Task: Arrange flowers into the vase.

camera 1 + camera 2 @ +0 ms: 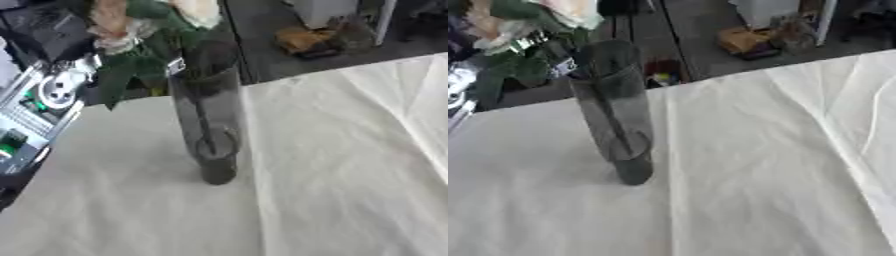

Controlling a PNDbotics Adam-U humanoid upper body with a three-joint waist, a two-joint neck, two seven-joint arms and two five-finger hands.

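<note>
A tall smoky glass vase [208, 120] stands upright on the white tablecloth [341, 180], left of the middle. A bunch of flowers [131, 35] with a peach bloom, a white bloom [199, 11] and dark green leaves leans left over the vase's mouth. A thin stem [203, 127] runs down inside the glass almost to the bottom. My left arm [54, 90] comes in from the left edge. My left hand [175, 66] sits among the leaves just above the rim, open at the flower stems and mostly hidden by the foliage. My right hand shows in neither view.
The table's far edge runs slantwise just behind the vase. Beyond it, on the dark floor, are an orange-brown bundle [302, 40], a white box [324, 10] and a small red and yellow thing [661, 72]. Creases cross the cloth on the right.
</note>
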